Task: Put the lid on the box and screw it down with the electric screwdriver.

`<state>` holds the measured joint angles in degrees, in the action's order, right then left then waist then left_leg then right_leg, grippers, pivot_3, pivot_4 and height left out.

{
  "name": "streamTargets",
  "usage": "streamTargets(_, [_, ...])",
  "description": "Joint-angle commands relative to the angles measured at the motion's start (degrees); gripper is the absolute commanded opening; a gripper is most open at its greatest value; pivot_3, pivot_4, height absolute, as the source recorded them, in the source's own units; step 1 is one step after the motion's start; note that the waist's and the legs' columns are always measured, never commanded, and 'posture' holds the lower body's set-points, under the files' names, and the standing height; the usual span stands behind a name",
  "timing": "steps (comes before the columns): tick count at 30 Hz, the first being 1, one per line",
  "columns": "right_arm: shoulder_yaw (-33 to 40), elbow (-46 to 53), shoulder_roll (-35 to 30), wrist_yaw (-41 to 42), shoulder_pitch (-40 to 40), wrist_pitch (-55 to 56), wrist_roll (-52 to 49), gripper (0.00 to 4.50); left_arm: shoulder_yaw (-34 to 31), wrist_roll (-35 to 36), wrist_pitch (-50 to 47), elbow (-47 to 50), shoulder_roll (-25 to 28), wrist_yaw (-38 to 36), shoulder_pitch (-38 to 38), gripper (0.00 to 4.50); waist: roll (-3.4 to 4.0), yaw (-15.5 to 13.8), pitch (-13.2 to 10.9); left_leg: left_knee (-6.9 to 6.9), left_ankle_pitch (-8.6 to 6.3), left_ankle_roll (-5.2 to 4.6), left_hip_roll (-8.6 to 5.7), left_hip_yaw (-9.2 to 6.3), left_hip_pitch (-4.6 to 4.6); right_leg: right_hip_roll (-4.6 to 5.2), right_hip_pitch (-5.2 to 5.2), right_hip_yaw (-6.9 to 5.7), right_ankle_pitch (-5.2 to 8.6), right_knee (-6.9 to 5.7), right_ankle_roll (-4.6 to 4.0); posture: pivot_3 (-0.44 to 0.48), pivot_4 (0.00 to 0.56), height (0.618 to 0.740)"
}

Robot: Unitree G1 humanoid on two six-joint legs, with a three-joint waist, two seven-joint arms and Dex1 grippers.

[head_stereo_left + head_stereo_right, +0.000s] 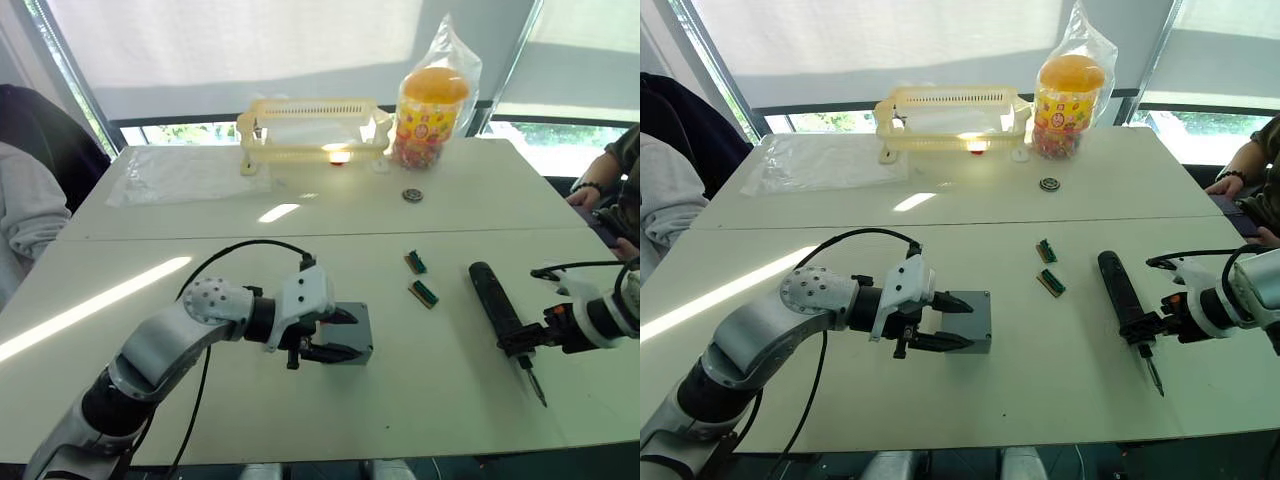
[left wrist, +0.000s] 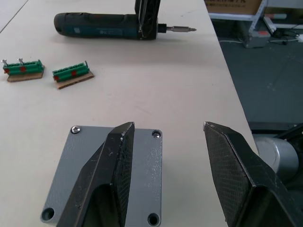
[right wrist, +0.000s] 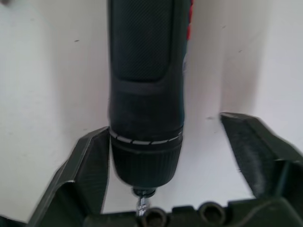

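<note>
The lid is seen seated flat on the box, screw holes showing at its corners, directly under the left gripper. That gripper's fingers are partly open: one finger lies over the lid's top face, the other past its edge over bare table. Nothing is pinched.

The electric screwdriver lies flat on the table. Its long axis runs away from the robot, the metal bit pointing back toward the near table edge. The right gripper is placed at the bit end of the tool, just behind the chuck. Its fingers are parted and straddle the barrel; one appears to touch the collar while the other stands clear, so no firm hold is judged to exist.

The screwdriver lies well apart from the left gripper, toward the right arm, which is by far the nearer. The next move is judged to be closing on the barrel across its axis.

Two small green terminal blocks lie between box and tool.
</note>
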<state>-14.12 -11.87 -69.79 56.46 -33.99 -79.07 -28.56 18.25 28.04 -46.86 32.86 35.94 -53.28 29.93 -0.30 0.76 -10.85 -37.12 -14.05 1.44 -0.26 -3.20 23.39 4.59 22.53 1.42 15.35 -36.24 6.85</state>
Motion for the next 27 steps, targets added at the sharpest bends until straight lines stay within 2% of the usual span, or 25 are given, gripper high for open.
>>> streamTargets(1, [-3.54,0.13,-0.49,0.26,0.41,2.81,3.94,2.06,-2.12,0.6,0.24,2.25,0.69,1.0,-0.42,2.35,-0.07,0.0,0.03,-0.02,0.0,0.0,0.0,0.0,0.0,0.0,-0.01,0.0,0.0,0.0,0.0,0.0,0.15,0.74])
streamTargets(2, [-3.74,0.14,-0.52,0.5,0.59,2.98,4.15,1.76,-2.24,0.61,0.35,2.16,0.87,1.05,-0.5,2.35,-0.15,-0.06,0.07,-0.03,0.0,0.0,0.0,-0.01,-0.01,0.0,-0.04,0.0,0.0,0.0,-0.01,0.0,0.15,0.74])
streamTargets(5, [-1.39,-0.88,0.31,-1.27,1.07,2.03,4.53,1.75,-2.64,0.56,1.2,1.27,1.64,0.58,-0.5,2.35,-0.21,-0.12,0.1,-0.13,0.0,0.0,-0.01,-0.06,-0.03,0.0,-0.15,-0.03,0.03,0.04,-0.05,0.0,0.15,0.74])
streamTargets(8, [6.53,-1.49,2.24,-5.58,1.49,-1.29,3.75,1.75,-3.32,0.07,2.69,-1.1,2.44,-0.47,0.33,2.35,-0.29,-0.11,0.13,-0.16,0.0,0.01,-0.02,-0.07,-0.04,0.01,-0.21,-0.02,0.02,0.08,-0.06,0.0,0.15,0.74])
streamTargets(12, [24.68,2.96,6.67,-13.74,2.99,-7.11,4.48,1.75,-5.17,0.35,5.11,-7.5,2.23,-2.54,2.47,2.35,-0.17,-0.17,0.07,-0.22,0.02,0.03,-0.06,-0.02,-0.01,0.04,-0.18,0.02,-0.03,0.08,-0.1,0.0,0.15,0.74])
streamTargets(14, [35.68,8.71,10.57,-17.73,4.83,-8.18,4.83,1.75,-5.32,0.46,6.05,-11.01,1.58,-3.67,3.57,2.35,-0.06,-0.34,0.06,-0.21,0.03,0.04,-0.09,0.01,0.06,0.07,-0.05,0.05,-0.05,0.02,-0.07,0.0,0.15,0.74])
streamTargets(16, [43.53,14.37,14.47,-20.65,7.14,-7.34,5.05,1.75,-5.16,0.47,6.92,-13.46,0.99,-4.87,4.14,2.35,0.01,-0.28,0.09,-0.08,0.03,0.04,-0.09,-0.02,0.09,0.05,0.07,0.04,-0.09,-0.05,0.02,0.0,0.15,0.74])
streamTargets(18, [54.38,23.53,24.15,-24.83,6.29,-1.82,3.3,1.75,-4.62,0.63,7.56,-16.7,-0.54,-6.14,5.07,2.35,0.0,-0.06,0.09,0.06,0.03,0.03,-0.08,-0.07,0.08,0.02,0.14,0.01,-0.1,-0.16,0.1,0.0,0.15,0.74])
streamTargets(19, [57.19,28.58,28.99,-27.27,6.29,3.6,3.0,1.75,-4.07,0.26,8.04,-18.28,-1.17,-6.77,5.55,2.35,0.0,0.13,0.09,0.06,0.02,0.03,-0.03,-0.07,0.08,-0.03,0.19,0.01,-0.1,-0.2,0.1,0.0,0.15,0.74])
streamTargets(21, [58.1,37.08,37.19,-30.29,7.42,13.71,2.76,1.75,-3.19,-0.96,9.37,-20.85,-2.22,-7.7,6.25,2.35,0.1,0.29,0.07,0.11,0.03,0.04,-0.01,-0.07,0.07,-0.07,0.31,0.03,-0.1,-0.38,0.1,0.0,0.15,0.74])
streamTargets(24, [54.64,43.95,48.64,-32.95,8.45,27.21,1.87,1.75,-2.19,-3.17,11.11,-23.89,-3.48,-7.68,6.84,2.35,0.18,0.28,0.08,0.1,0.04,0.05,-0.01,-0.07,0.07,-0.08,0.51,0.07,-0.02,-0.79,0.11,0.0,0.15,0.74])
streamTargets(27, [49.79,46.05,53.36,-32.22,9.94,28.76,-2.33,1.75,-1.24,-4.36,11.9,-24.23,-3.08,-9.03,6.73,2.35,0.2,0.26,0.09,0.08,0.06,0.09,-0.01,-0.07,0.06,-0.08,0.54,0.08,-0.01,-0.88,0.09,0.0,0.15,0.74])
